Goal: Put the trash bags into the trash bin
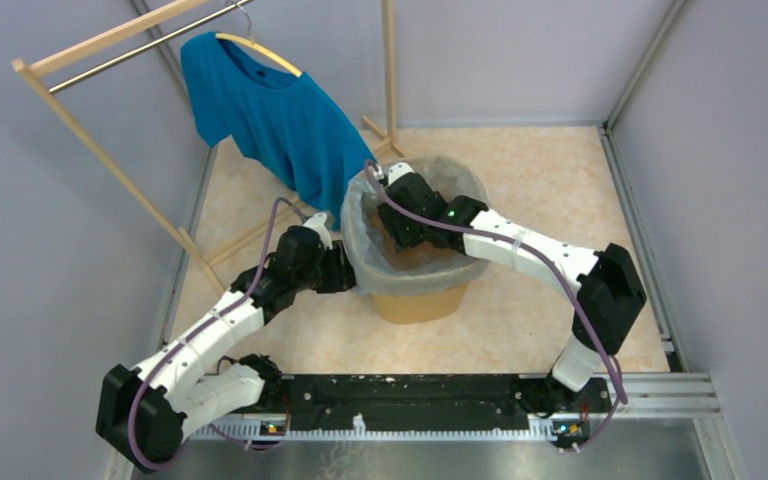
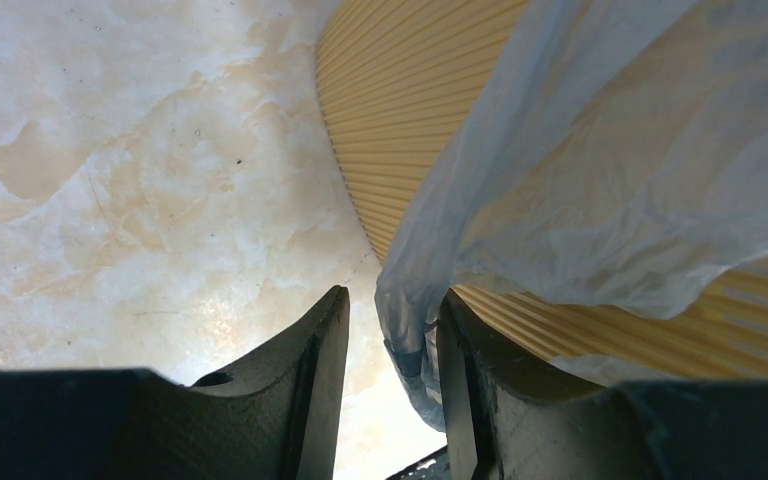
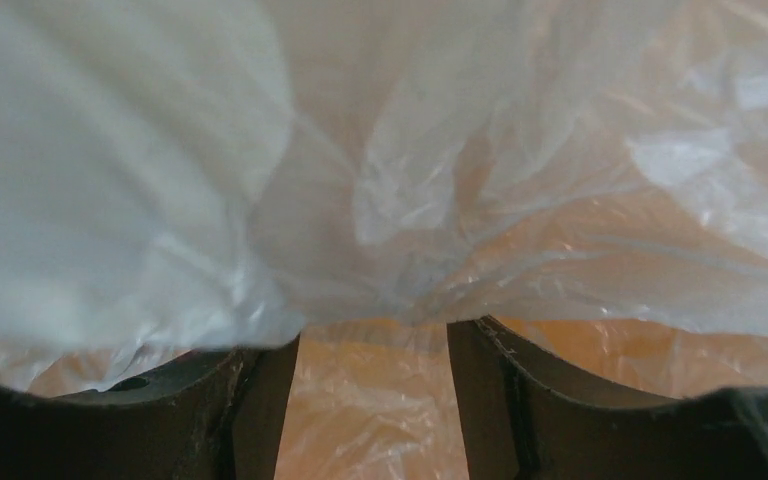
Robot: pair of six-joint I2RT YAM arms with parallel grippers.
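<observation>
Bag (image 1: 378, 268) inside bin (image 1: 422, 304), over its rim; left fingers (image 2: 305, 400) apart astride its hem; right fingers (image 3: 260, 410) apart inside

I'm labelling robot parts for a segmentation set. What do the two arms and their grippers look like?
Both the left arm and right arm have white link shells with black joint housings. A purple cable runs along each. A small green light glows on the right wrist. The left gripper and right gripper have dark matte fingers with curved inner edges.
</observation>
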